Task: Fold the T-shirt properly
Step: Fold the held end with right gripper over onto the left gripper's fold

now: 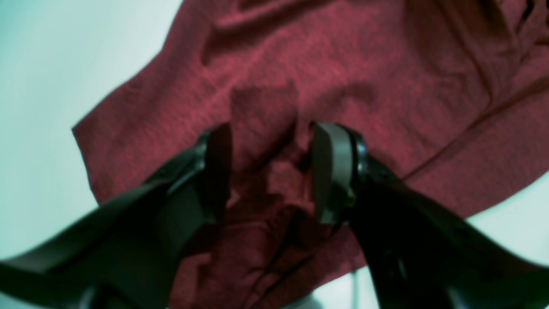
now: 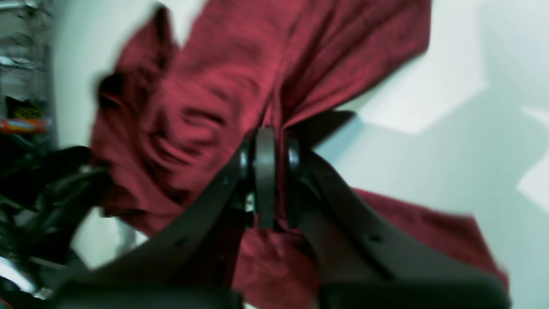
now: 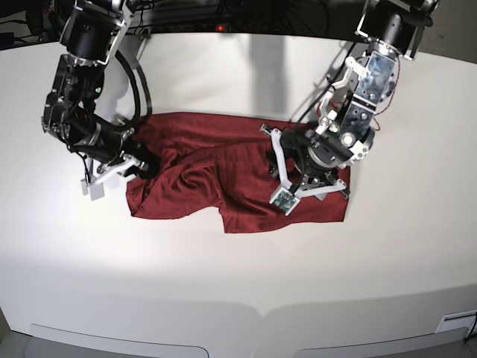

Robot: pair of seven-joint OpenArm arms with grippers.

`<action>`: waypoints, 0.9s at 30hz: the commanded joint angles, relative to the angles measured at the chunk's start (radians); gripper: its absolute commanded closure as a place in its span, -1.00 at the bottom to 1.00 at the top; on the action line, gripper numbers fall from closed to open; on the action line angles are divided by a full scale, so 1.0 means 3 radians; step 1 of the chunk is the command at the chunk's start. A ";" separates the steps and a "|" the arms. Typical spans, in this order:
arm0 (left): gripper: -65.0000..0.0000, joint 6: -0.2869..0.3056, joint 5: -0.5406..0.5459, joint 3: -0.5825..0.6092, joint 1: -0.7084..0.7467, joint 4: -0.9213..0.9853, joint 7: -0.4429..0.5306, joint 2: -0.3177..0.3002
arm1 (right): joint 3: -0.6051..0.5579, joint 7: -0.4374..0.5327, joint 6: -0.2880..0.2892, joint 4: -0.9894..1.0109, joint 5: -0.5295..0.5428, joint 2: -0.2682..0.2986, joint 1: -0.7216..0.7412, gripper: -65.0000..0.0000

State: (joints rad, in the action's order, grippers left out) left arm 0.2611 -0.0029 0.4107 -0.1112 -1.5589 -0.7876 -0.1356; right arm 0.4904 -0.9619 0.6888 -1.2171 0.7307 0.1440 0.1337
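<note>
The maroon T-shirt (image 3: 209,171) lies spread and wrinkled across the middle of the white table, its lower left part rumpled. At the shirt's left edge in the base view, my right gripper (image 3: 141,165) has its fingers pinched together on a fold of the T-shirt (image 2: 223,73); the wrist view shows that right gripper (image 2: 270,141) shut on the cloth. My left gripper (image 3: 298,175) hovers over the shirt's right part. Seen from the wrist, the left gripper (image 1: 268,141) stands open, with the fabric of the T-shirt (image 1: 300,56) below its fingers.
The white table (image 3: 238,283) extends on all sides of the shirt, with its front edge near the bottom of the base view. Dark cables and equipment (image 3: 186,11) sit beyond the far edge. Both arms reach in from the back.
</note>
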 commanded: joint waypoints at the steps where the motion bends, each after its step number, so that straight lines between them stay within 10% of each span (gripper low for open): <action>1: 0.11 -0.0024 0.0009 -0.0013 -0.0053 -0.0061 0.0060 0.0006 | -0.0001 -0.0010 0.0031 -0.0051 0.0163 0.0003 0.0130 1.00; 9: 0.11 -0.0032 -0.0078 -0.0013 -0.0123 -0.0092 -0.0106 0.0006 | -0.0080 -0.0463 0.0031 -0.0051 0.0554 -0.0398 0.0523 1.00; 13: 0.11 -0.0420 -0.0582 -0.0014 -0.0136 -0.0290 -0.0308 -0.0027 | -0.0430 -0.0458 0.0031 -0.0051 0.0567 -0.0516 0.0617 1.00; 27: 0.11 -0.1011 -0.0800 -0.0014 -0.0108 -0.0858 -0.1221 -0.0816 | -0.1503 -0.0258 0.0031 -0.0053 0.0097 -0.1004 0.0713 1.00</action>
State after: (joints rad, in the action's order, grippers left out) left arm -0.0307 -0.2352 0.4088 -0.1303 -1.7973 -1.1694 -0.3775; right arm 0.0395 -1.0580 0.6891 -1.2171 0.7284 -0.1535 0.3180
